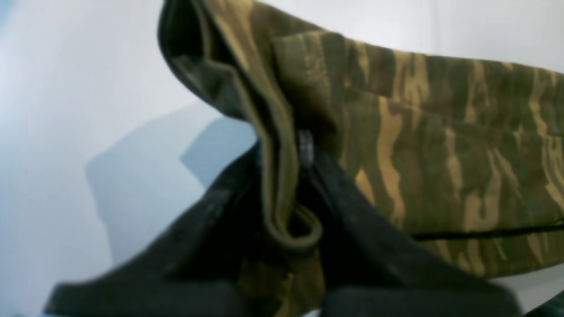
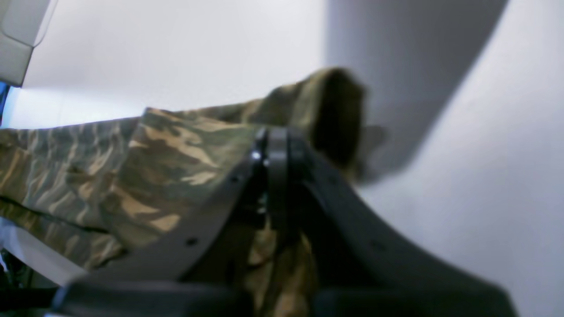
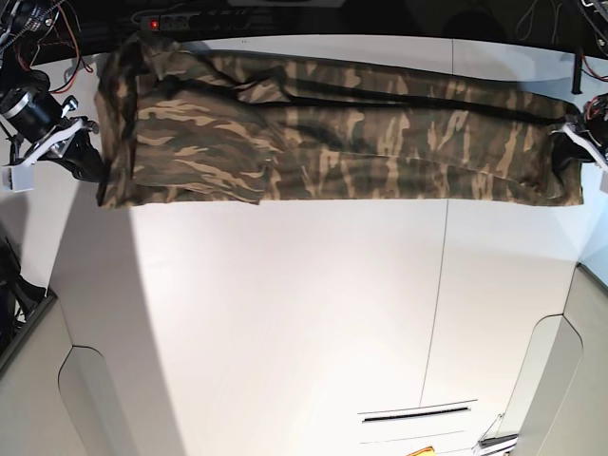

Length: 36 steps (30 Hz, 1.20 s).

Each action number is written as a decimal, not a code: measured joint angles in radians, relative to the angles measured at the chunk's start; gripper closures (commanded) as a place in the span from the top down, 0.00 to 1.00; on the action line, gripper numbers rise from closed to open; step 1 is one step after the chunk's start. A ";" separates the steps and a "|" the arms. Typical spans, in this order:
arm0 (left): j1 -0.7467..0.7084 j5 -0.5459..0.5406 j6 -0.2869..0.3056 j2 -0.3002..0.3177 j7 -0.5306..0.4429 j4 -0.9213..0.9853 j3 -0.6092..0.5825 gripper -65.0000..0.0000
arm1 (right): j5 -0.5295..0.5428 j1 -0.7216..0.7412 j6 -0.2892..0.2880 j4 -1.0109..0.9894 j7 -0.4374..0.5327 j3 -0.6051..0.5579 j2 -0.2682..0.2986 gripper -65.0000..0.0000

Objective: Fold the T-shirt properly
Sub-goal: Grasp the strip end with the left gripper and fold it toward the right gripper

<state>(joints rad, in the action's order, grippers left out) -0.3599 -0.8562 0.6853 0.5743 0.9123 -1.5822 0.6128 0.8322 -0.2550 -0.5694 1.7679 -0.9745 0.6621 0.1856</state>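
Note:
The camouflage T-shirt (image 3: 332,142) lies as a long folded band across the far part of the white table (image 3: 285,323), stretched from side to side. At its end on the base view's right, my left gripper (image 3: 570,142) holds the cloth. In the left wrist view the black fingers meet at my left gripper (image 1: 304,149), pinching a doubled edge of the T-shirt (image 1: 440,154). On the base view's left, my right gripper (image 3: 90,161) is at the other end. Close up, my right gripper (image 2: 269,145) is shut with T-shirt (image 2: 154,167) cloth bunched between its fingers.
A black power strip (image 3: 157,21) with a red light runs along the table's far edge, and loose cables hang at the top left. Grey panels (image 3: 85,399) sit at the near corners. A thin slot (image 3: 418,415) marks the table's near right.

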 measured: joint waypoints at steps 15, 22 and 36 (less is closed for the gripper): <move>0.003 -0.224 0.000 -0.150 0.165 -0.395 -0.133 0.00 | 0.001 0.000 0.000 0.002 -0.008 0.000 0.000 0.00; 0.003 -0.031 0.000 -0.251 0.023 -0.413 -0.387 0.00 | -0.017 0.000 0.000 0.002 -0.019 0.002 0.000 0.00; 0.003 0.028 0.000 -0.373 -0.005 -0.401 -0.651 0.53 | -0.108 -0.103 0.000 -0.029 0.017 0.010 0.000 0.68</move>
<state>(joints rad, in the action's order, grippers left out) -0.3569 -0.8284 0.6849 0.2012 0.9070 -1.9831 -0.0383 0.7242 -0.3584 -0.5697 1.7386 -0.9573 0.6720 0.1856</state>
